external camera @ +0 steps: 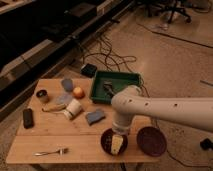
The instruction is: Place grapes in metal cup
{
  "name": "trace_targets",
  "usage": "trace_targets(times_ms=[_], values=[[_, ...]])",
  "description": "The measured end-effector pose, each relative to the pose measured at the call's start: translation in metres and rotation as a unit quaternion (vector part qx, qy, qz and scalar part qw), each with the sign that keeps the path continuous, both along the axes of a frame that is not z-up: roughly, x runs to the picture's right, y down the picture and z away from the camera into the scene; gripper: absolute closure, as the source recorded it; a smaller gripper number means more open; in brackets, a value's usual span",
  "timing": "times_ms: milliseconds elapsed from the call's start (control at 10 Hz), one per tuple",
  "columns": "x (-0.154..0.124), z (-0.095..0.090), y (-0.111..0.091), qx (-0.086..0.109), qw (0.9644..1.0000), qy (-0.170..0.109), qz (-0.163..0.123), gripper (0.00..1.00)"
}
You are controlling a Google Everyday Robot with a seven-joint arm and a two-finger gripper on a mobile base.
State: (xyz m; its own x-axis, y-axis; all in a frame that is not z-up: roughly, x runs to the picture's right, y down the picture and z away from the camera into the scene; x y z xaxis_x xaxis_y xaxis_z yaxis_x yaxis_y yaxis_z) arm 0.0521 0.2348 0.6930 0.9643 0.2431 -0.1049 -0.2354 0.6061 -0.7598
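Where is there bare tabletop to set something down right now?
Free: the patch bordered by the fork, black block, blue sponge and dark bowl. Crowded: around the metal cup, orange fruit and paper cup. The gripper is at the bowl.

My hand points straight down over the dark bowl at the table's near edge. Just right of my hand lies a dark red plate. Beyond my hand sits the green tray. Well to my hand's left and farther back stands the metal cup, with a white paper cup and a blue sponge between.
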Motion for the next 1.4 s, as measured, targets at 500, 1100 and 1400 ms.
trace_targets(times_ms=[500,1100,1400], values=[[-0.008,0.004,0.008,-0.014,0.9997,-0.009,-0.015,0.24],[-0.011,0.012,0.011,-0.034,0.9992,0.002,-0.018,0.45],[-0.011,0.015,0.014,-0.042,0.9988,0.009,-0.021,0.45]])
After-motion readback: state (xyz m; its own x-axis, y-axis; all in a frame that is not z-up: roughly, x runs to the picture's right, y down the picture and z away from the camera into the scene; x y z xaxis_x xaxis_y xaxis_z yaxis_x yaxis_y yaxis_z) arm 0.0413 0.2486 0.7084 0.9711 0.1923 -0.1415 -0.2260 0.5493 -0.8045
